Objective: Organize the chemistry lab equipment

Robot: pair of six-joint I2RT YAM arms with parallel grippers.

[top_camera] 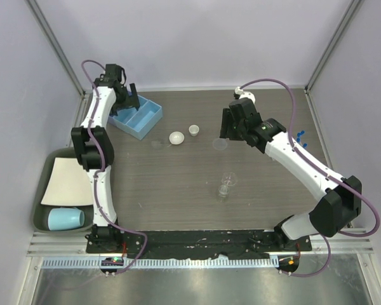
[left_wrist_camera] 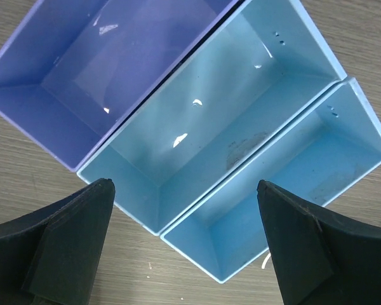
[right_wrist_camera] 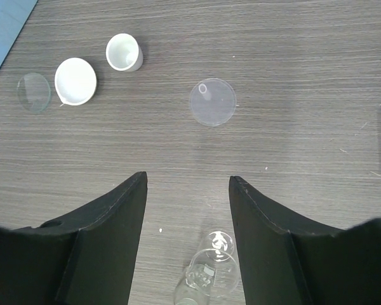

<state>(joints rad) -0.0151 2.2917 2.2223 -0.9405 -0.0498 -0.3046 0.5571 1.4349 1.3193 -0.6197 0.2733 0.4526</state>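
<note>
Left hand (left_wrist_camera: 184,185): fingers spread as wide as they go, nothing between them; it hangs over the blue tray at the far left of the table.
Right hand (right_wrist_camera: 187,178): fingers parted about halfway, gripping nothing; it hovers over bare table near the middle.
Blue tray (left_wrist_camera: 247,159): divided into long compartments, and those in the left wrist view hold nothing; it sits at an angle to the table edge.
Funnel (right_wrist_camera: 212,101): clear, wide mouth down, alone on the wood just ahead of the right fingertips and apart from them.
Beaker (right_wrist_camera: 209,273): clear glass, on the table on the near side of the right hand, showing between its two fingers at the bottom of the right wrist view.
White bowl (right_wrist_camera: 75,81): shallow, upright, between the tray and the funnel.
White cup (right_wrist_camera: 124,52): small, upright, just beside the bowl on its far right.
Glass disc (right_wrist_camera: 33,92): clear and round, flat on the table just left of the bowl.
Blue-capped tubes (top_camera: 300,136): at the right edge of the table, partly hidden by the right arm.
Grey bin (top_camera: 41,190): off the table's left side, holding a white sheet (top_camera: 66,181) and a pale-blue cup (top_camera: 66,219) on its side.
</note>
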